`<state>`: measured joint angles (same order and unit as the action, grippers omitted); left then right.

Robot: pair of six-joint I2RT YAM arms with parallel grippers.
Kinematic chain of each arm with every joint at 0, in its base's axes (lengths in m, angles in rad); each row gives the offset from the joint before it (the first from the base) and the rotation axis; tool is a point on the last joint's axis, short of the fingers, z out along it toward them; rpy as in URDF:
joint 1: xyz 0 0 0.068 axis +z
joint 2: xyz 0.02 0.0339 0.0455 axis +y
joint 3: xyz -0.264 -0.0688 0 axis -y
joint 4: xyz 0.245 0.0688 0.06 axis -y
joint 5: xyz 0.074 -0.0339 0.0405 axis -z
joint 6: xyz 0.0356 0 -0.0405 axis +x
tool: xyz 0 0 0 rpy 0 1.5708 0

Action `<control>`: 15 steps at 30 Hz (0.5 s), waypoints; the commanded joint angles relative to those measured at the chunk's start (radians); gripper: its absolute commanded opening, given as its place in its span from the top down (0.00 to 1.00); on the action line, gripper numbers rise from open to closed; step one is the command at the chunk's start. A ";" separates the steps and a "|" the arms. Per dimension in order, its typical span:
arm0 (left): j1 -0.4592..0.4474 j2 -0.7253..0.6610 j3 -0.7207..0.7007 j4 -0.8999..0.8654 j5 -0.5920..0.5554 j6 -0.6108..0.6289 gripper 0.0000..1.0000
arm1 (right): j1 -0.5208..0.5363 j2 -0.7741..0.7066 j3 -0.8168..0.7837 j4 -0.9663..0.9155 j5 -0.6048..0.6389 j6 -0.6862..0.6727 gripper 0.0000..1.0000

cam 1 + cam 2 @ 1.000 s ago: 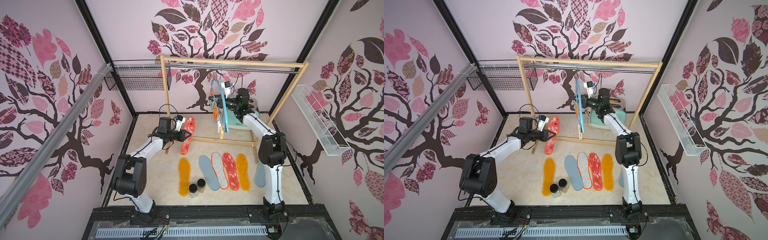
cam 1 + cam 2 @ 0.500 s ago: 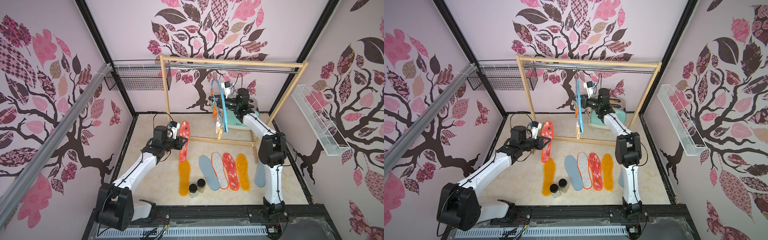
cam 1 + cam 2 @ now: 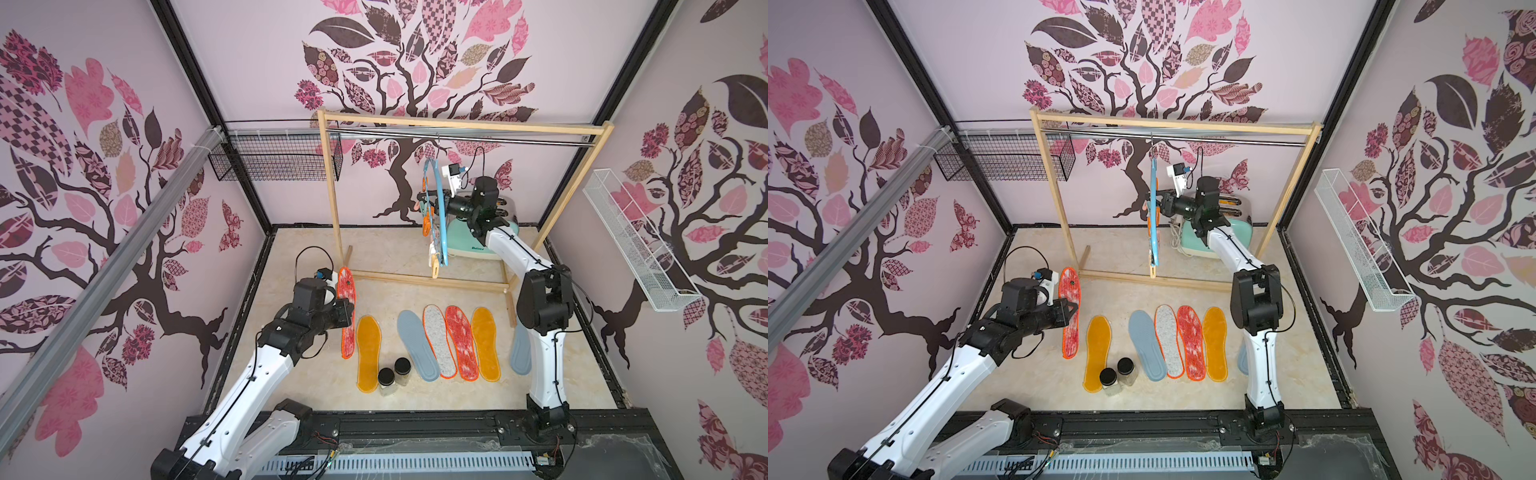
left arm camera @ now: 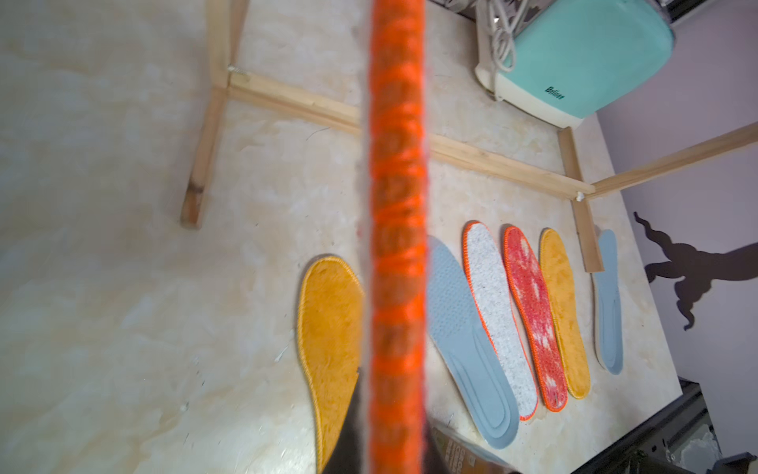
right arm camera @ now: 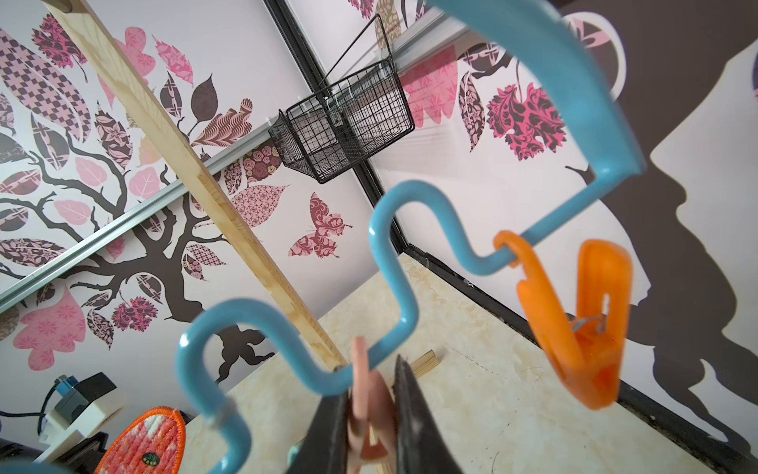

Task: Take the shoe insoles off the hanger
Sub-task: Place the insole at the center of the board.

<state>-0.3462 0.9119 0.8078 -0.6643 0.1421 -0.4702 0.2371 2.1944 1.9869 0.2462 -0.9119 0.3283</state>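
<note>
Orange-edged, red-mottled insole (image 3: 347, 340) sits pinched edge-on in the left tool (image 3: 344, 309), well clear of the hanger (image 3: 443, 232) — next, lower and release it beside the yellow insole (image 3: 369, 353) on the bench (image 3: 561, 386) (six already lie flat) — while the right tool (image 5: 371, 394) clamps a pink clothespin (image 5: 361, 353).

In the left wrist view the held red-white insole (image 4: 396, 246) is a blurred orange strip, covering part of a mustard insole (image 4: 328, 328). The right arm (image 3: 544, 365) hides part of one grey-blue insole (image 3: 520, 351).
</note>
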 commanded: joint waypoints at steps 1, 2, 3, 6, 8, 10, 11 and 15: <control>-0.016 -0.021 -0.032 -0.134 -0.075 -0.077 1.00 | -0.008 0.000 -0.022 -0.069 0.032 0.001 0.81; -0.024 -0.018 -0.036 -0.134 -0.074 -0.094 1.00 | -0.009 -0.001 -0.026 -0.067 0.033 0.004 0.81; -0.025 -0.011 -0.040 -0.132 -0.059 -0.105 1.00 | -0.009 -0.001 -0.025 -0.067 0.031 0.006 0.81; -0.025 0.032 -0.082 -0.080 -0.041 -0.138 1.00 | -0.008 -0.008 -0.030 -0.056 0.028 0.019 0.81; -0.024 0.066 -0.115 -0.026 -0.017 -0.128 1.00 | -0.008 -0.016 -0.034 -0.046 0.028 0.030 0.81; -0.024 0.105 -0.146 0.014 -0.039 -0.139 1.00 | -0.009 -0.020 -0.034 -0.046 0.027 0.031 0.81; -0.025 0.129 -0.162 0.035 -0.049 -0.146 1.00 | -0.009 -0.024 -0.034 -0.048 0.028 0.031 0.81; -0.024 0.231 -0.178 0.090 -0.005 -0.108 1.00 | -0.009 -0.030 -0.046 -0.048 0.028 0.026 0.81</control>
<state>-0.3691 1.1072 0.6239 -0.6441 0.1146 -0.5941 0.2371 2.1921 1.9755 0.2569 -0.9115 0.3397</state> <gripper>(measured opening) 0.071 0.190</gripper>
